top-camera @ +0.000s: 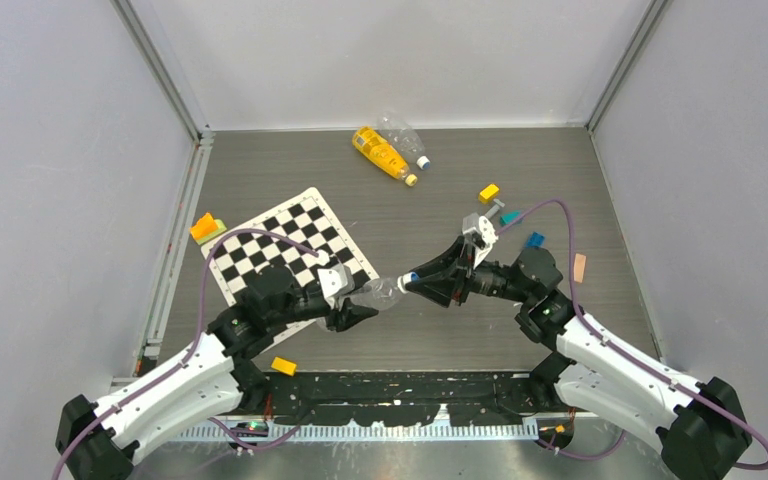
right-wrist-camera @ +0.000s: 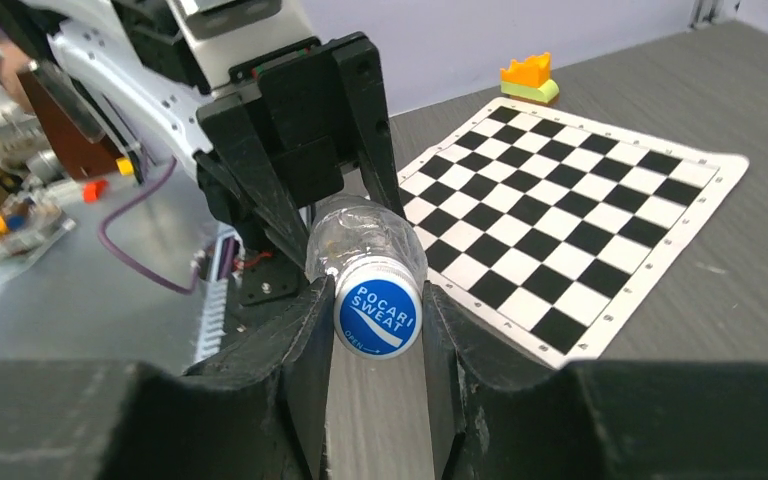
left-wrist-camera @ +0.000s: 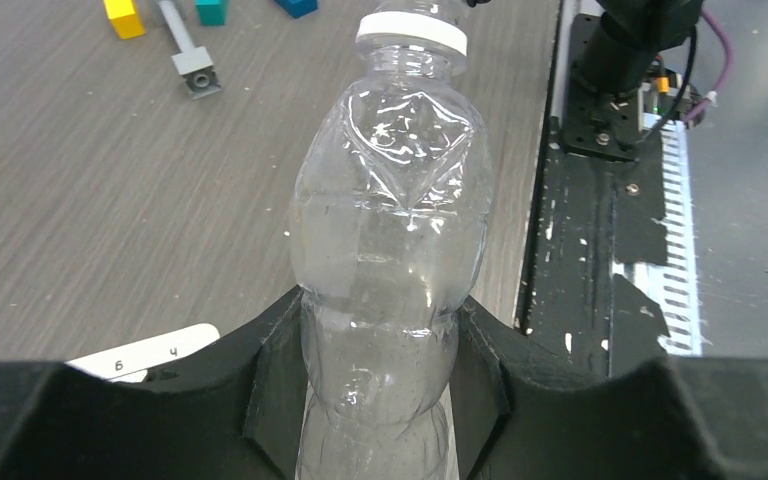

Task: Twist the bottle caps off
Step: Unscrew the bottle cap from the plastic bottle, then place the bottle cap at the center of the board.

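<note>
Near the front middle of the grey wood-grain counter [top-camera: 440,340], a clear bottle [top-camera: 380,293] of thin, crinkled plastic is held roughly level between the two arms. The left hand [top-camera: 360,312] is clamped around its lower body, with black moulded fingers [left-wrist-camera: 275,380] pressing the dented walls from both sides. The right hand [top-camera: 422,285] is closed on the blue cap [right-wrist-camera: 377,318], a small round screw top printed with white lettering. Its matte black fingers [right-wrist-camera: 305,360] touch the cap's rim on either side. A white collar ring [left-wrist-camera: 412,35] circles the neck. At the far side of the counter, a smooth yellow-orange bottle [top-camera: 380,152] with a yellow cap [top-camera: 411,181] lies just beside a second clear bottle [top-camera: 400,130]. A black-and-white checkerboard sheet [top-camera: 290,240] lies flat left of centre.
</note>
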Controlling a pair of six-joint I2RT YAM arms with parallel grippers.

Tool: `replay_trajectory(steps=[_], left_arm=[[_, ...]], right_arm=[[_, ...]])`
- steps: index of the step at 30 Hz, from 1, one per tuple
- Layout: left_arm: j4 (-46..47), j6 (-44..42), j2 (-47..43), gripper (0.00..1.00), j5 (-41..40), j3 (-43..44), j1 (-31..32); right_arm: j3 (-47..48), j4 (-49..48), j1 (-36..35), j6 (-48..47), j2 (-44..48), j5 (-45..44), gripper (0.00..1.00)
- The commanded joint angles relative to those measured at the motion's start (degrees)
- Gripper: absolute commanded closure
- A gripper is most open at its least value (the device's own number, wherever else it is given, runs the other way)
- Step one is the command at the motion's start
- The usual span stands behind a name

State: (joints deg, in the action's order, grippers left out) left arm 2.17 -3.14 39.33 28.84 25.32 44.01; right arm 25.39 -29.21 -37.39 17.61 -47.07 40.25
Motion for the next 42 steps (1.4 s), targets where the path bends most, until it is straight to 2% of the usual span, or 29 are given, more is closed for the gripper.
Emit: replay_trajectory(steps=[1,6,8,11,15,16,17,20,21,23,27,31,35,42], left_arm=[[1.64,2.04,-0.42,1.0,6.71,3.22,-1.71],[0.75,2.19,-0.6,1.0,9.47,3.49,-3.12],[0.81,2.17,-0.6,1.0,8.13,3.21,-3.16],[0.36,2.57,-0.64,1.0,0.48,2.69,-3.19],[1.61,2.78,-2.96,1.0,-11.38,0.67,-3.22],[2.33,2.78,-3.9,1.0,-13.8,-0.17,-3.17],[3.26,4.06,-4.89,1.0,-15.89,-0.9,-3.2],[5.98,5.54,-8.21,1.0,-19.92,-3.58,-3.2],[6.56,5.82,-9.29,1.0,-20.82,-4.2,-3.2],[7.48,6.38,-11.11,0.99,-21.83,-4.94,-3.18],[8.06,6.65,-12.14,0.98,-21.37,-5.37,-3.22],[7.78,5.93,-10.34,0.97,-21.42,-4.69,-3.23],[6.98,5.98,-8.34,0.97,-20.26,-3.33,-3.23],[7.39,5.83,-7.6,0.97,-19.88,-3.35,-3.22]], right_arm=[[-1.27,-2.29,0.03,-11.51,1.71,5.82,1.0],[-4.22,-5.51,0.03,-16.96,4.95,4.34,1.0],[-4.66,-5.76,0.03,-17.22,6.25,1.81,1.0],[-4.76,-4.11,0.08,-16.37,7.59,-4.87,1.0],[-3.6,1.09,0.02,-10.99,7.24,-22.19,1.0],[-2.65,2.45,0.03,-9.55,6.35,-29.12,1.0],[-1.98,6.55,0.08,-6.41,5.75,-32.71,1.0],[3.45,19.31,0.15,2.74,0.77,-56.45,1.0],[4.46,25.37,0.14,8.38,-2.23,-64.34,1.0],[6.05,32.1,0.19,14.6,-7.28,-71.36,1.0],[11.18,37.51,2.4,17.57,-17.66,-73.98,1.0],[15.24,39.94,8.06,20.7,-24.92,-72.71,0.97],[16.99,40.0,12.46,22.71,-30.02,-68.0,0.97],[18.49,39.59,15.79,24.07,-36.81,-65.2,0.97]])
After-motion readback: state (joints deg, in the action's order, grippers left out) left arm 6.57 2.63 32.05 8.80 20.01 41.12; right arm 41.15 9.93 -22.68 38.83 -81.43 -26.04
